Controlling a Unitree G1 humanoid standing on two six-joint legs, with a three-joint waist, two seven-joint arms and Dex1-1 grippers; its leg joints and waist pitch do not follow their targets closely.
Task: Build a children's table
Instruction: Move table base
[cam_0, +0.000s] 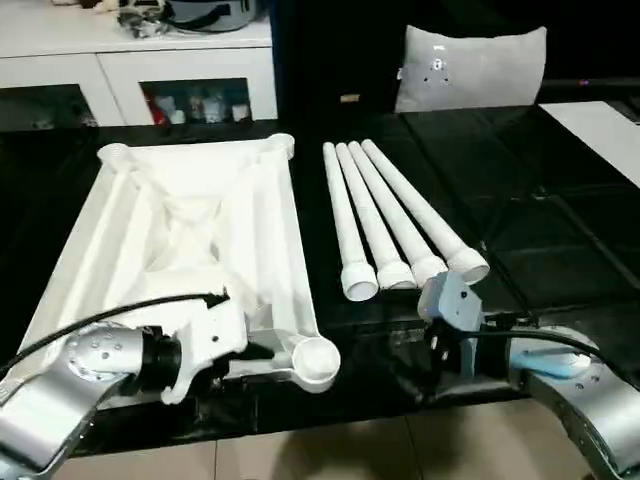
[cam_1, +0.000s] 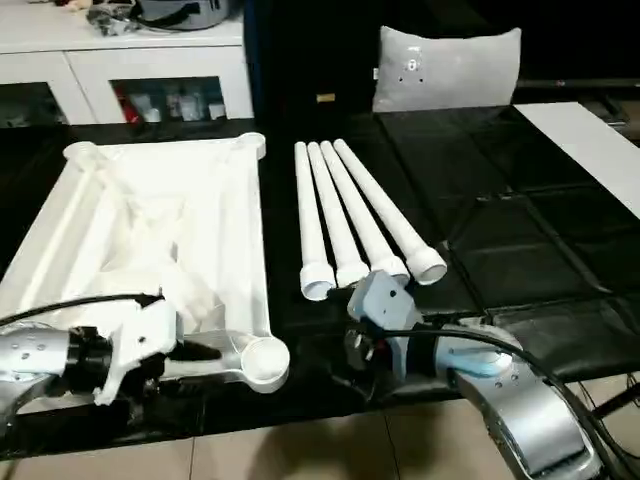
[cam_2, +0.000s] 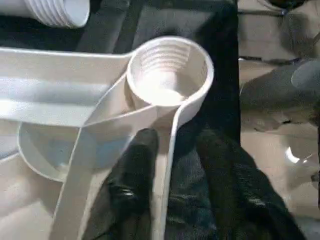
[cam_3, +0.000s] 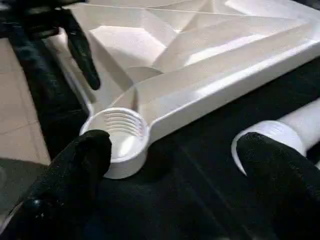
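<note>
We steady the upturned white plastic tabletop, left gripper astride its near rim w/ closure unclear, right gripper wide open, next reaching for white tapered legs.

Upturned tabletop beside four legs

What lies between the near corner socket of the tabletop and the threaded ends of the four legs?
Bare black work surface separates the corner socket from the legs; the right wrist view shows it too.

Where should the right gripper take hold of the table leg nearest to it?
Probably just behind the threaded end of the nearest leg, coming from above with fingers across it. It lies flat, outermost of four touching legs, so its right side is free, and the right gripper is open just in front of it.
</note>
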